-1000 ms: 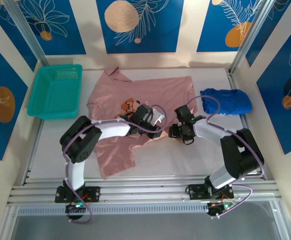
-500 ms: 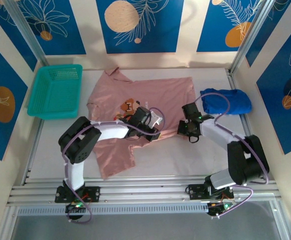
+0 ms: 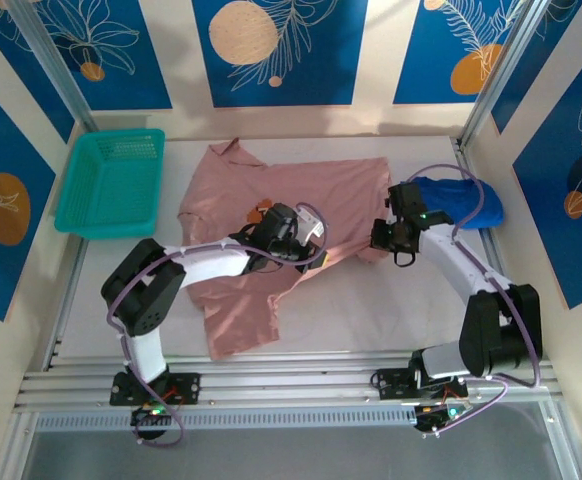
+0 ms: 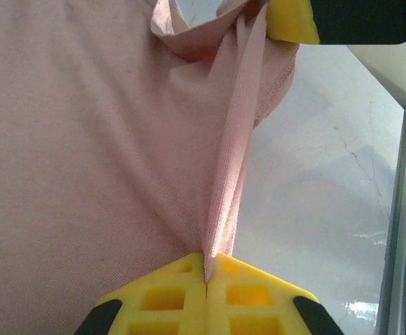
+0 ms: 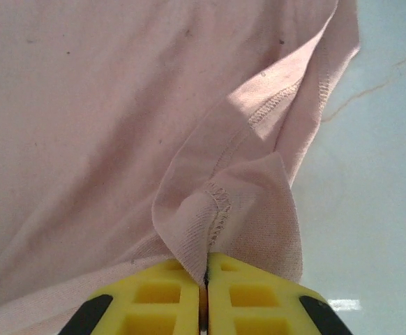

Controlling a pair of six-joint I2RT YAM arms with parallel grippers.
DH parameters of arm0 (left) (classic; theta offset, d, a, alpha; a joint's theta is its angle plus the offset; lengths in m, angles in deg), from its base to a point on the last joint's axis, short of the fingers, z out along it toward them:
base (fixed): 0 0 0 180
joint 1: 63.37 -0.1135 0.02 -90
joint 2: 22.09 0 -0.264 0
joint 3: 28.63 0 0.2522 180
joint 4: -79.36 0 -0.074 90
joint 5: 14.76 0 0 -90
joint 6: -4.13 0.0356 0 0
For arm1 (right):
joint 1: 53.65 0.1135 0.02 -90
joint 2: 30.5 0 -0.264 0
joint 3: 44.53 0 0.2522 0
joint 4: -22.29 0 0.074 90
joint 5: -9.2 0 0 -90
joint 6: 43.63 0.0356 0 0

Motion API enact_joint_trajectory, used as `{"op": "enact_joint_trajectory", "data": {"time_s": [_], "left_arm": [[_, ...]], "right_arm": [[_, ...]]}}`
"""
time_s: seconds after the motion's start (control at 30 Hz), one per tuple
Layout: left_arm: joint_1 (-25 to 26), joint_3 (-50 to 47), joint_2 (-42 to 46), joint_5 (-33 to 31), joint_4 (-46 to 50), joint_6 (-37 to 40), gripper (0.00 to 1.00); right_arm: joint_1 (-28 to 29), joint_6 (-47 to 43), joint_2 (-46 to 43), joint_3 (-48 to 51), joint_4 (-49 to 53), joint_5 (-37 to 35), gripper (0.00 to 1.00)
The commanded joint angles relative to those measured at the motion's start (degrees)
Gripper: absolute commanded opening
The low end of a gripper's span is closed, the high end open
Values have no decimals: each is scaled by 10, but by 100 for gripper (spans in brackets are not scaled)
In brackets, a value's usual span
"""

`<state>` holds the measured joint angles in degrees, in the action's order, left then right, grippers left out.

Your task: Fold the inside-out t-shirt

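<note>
Inside-out t-shirt (image 3: 301,185) lies on the tabletop (image 3: 391,320) between my two arms. It is spread mostly flat but skewed, with one corner trailing toward the near edge and the collar pointing left toward the teal basket.

Progress: no finished fold visible. I judge the task to be early, with the cloth not yet squared and every fold left to make.

Left fingers (image 3: 311,256): fully closed and pinching a thin ridge of pink cloth at the near side. In the left wrist view the ridge runs taut away from the yellow pads (image 4: 168,300).

Right fingers (image 3: 379,240): closed to a hairline and gripping the hem corner on the shirt's right side. The right wrist view shows exposed seam stitching bunched just above the pads (image 5: 245,293). That edge is lifted slightly off the tabletop.

Further out, apart from the shirt: teal basket (image 3: 116,137) at far left, blue garment (image 3: 471,205) at far right.
</note>
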<state>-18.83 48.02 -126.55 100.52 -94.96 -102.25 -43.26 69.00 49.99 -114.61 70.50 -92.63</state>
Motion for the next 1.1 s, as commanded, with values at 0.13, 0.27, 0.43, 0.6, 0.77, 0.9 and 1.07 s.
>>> {"op": "enact_joint_trajectory", "data": {"time_s": [0.13,0.27,0.43,0.6,0.77,0.9,1.07], "left_arm": [[-29,-22,12,-12,45,-32,0],[-34,-21,9,-15,45,-35,0],[-37,-24,11,-12,45,-37,0],[-37,-24,9,-11,43,-38,0],[-37,-27,12,-9,41,-41,0],[-37,-26,12,-6,41,-39,0],[-37,-24,8,-2,38,-41,0]], "right_arm": [[-7,-25,38,-36,24,-77,14],[-8,-30,41,-39,25,-79,12],[-25,-36,52,-67,45,-103,13],[-24,-39,86,-110,73,-102,24],[-21,-20,69,-61,50,-30,34],[-20,16,20,4,12,63,43],[-17,65,-7,73,-38,115,46]]}}
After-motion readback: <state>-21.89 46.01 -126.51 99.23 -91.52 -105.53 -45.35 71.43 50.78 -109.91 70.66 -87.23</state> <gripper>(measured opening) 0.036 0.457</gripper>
